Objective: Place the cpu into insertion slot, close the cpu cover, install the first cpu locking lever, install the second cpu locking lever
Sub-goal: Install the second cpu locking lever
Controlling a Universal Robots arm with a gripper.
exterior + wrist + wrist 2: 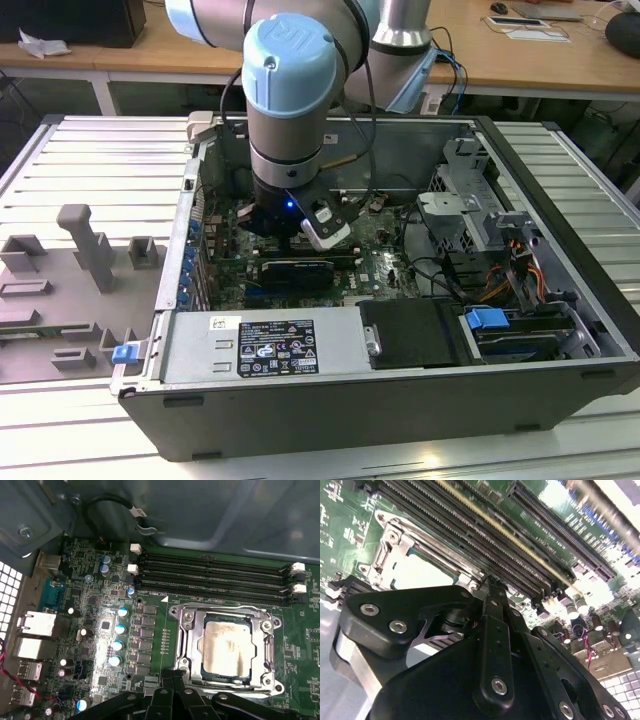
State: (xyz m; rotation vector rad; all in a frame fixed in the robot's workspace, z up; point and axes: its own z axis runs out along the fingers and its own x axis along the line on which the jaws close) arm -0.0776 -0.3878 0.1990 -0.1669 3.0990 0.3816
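Wooden desks (560,60) behind; ribbed metal worktable (90,160) underneath.

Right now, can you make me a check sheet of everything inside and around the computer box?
Surface: green motherboard lying flat inside the open computer case, which sits on a ribbed metal table.
Job's things: cpu sits in the insertion slot; cpu cover lies closed around it, chip showing through its window.
Clutter: grey fixture blocks on the table at the exterior view's left.
End effector: the end effector is low over the board, right beside the slot's edge; holds nothing that I can see.
Cables: black cable looping above the memory slots; orange and black wires near the drive bays.
Surroundings: wooden desks behind.
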